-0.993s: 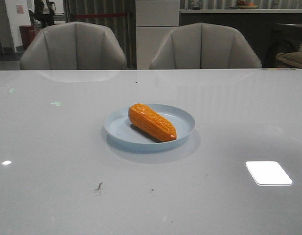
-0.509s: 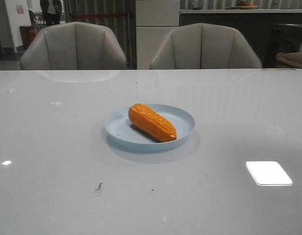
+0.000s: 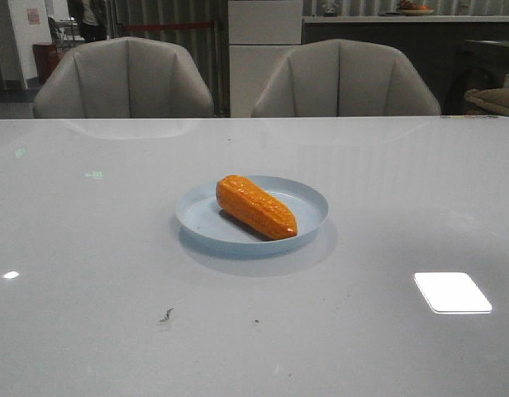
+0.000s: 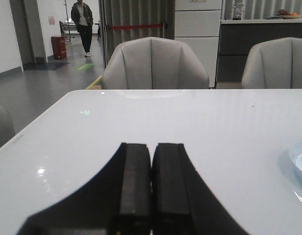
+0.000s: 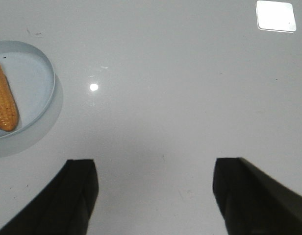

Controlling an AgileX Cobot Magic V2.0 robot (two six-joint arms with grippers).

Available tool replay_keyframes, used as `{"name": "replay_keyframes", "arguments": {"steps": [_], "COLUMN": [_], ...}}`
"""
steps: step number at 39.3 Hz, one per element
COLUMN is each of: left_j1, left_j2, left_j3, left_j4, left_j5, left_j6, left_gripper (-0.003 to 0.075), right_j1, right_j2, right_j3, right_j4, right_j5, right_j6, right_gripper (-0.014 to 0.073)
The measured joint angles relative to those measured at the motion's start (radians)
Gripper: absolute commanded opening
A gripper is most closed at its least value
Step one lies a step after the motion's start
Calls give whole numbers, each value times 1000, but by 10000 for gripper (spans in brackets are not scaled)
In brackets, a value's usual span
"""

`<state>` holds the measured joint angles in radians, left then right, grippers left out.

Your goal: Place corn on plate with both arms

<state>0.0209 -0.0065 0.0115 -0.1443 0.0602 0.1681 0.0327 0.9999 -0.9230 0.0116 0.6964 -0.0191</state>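
Observation:
The orange corn (image 3: 256, 206) lies on its side inside the pale blue plate (image 3: 309, 203) at the middle of the table. In the right wrist view the corn (image 5: 4, 100) and the plate (image 5: 45, 81) show at the edge, well apart from my right gripper (image 5: 155, 169), which is open and empty over bare table. In the left wrist view my left gripper (image 4: 151, 152) is shut and empty, and only a sliver of the plate (image 4: 299, 157) shows off to the side. Neither gripper shows in the front view.
Two grey chairs (image 3: 124, 78) (image 3: 345, 78) stand behind the table's far edge. A flat white rectangular panel lies on the white table near the front right. A person (image 4: 84, 24) walks in the far background.
The corn and plate have not moved. Only the person in the far background has shifted.

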Motion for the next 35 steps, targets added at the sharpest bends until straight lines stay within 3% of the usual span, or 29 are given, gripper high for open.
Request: {"name": "replay_keyframes", "arguments": {"steps": [35], "left_j1": [0], "left_j2": [0], "left_j3": [0], "left_j4": [0], "left_j5": [16], "left_j6": [0], "left_gripper": [94], "right_j1": [0], "right_j2": [-38], "right_j3": [50], "right_j4": [-29], "right_j5": [-29], "right_j6": [0], "right_gripper": [591]}}
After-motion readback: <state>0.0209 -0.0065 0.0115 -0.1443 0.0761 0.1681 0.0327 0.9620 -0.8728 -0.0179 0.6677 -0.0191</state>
